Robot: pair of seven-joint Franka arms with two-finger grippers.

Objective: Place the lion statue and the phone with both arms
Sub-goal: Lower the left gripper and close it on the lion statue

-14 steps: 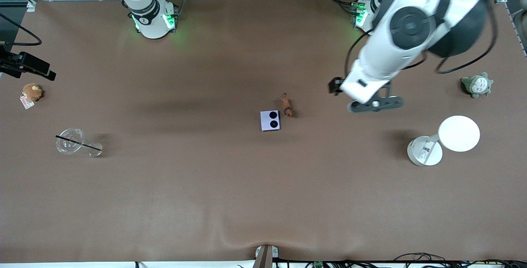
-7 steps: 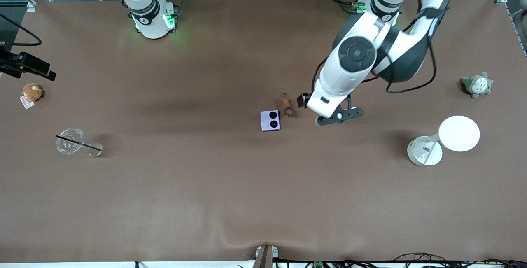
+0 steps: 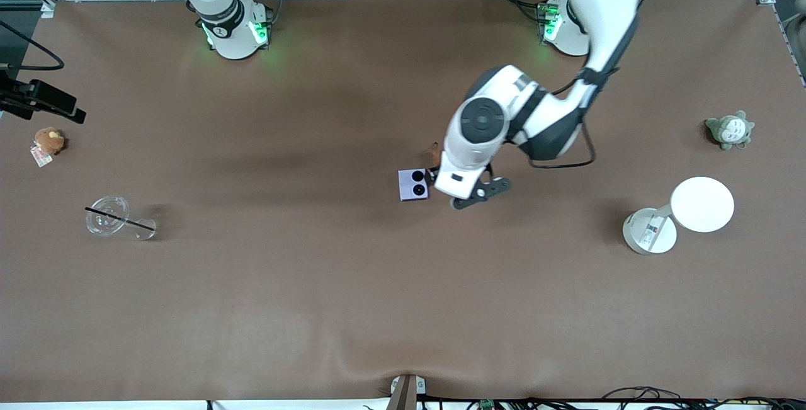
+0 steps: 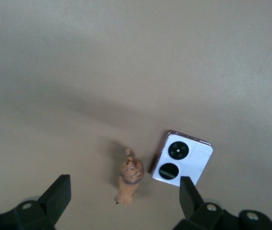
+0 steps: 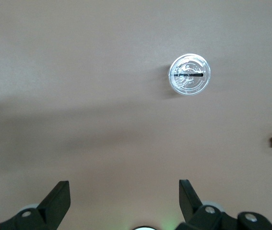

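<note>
Lion statue (image 4: 129,181) and phone (image 4: 181,159) are both being left untouched on the table (image 3: 315,284), the statue just beside the phone, so both placements are judged outstanding. The left gripper (image 4: 121,203), fingers apart and empty, is being held over the statue. The right gripper (image 5: 124,203), likewise spread, is being kept waiting, well apart from the phone. In the front view the statue is being mostly hidden by the left arm.

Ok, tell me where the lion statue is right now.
The lion statue stands mid-table beside the phone, on its left-arm side and slightly farther from the front camera, with the open left pincer above it.
</note>
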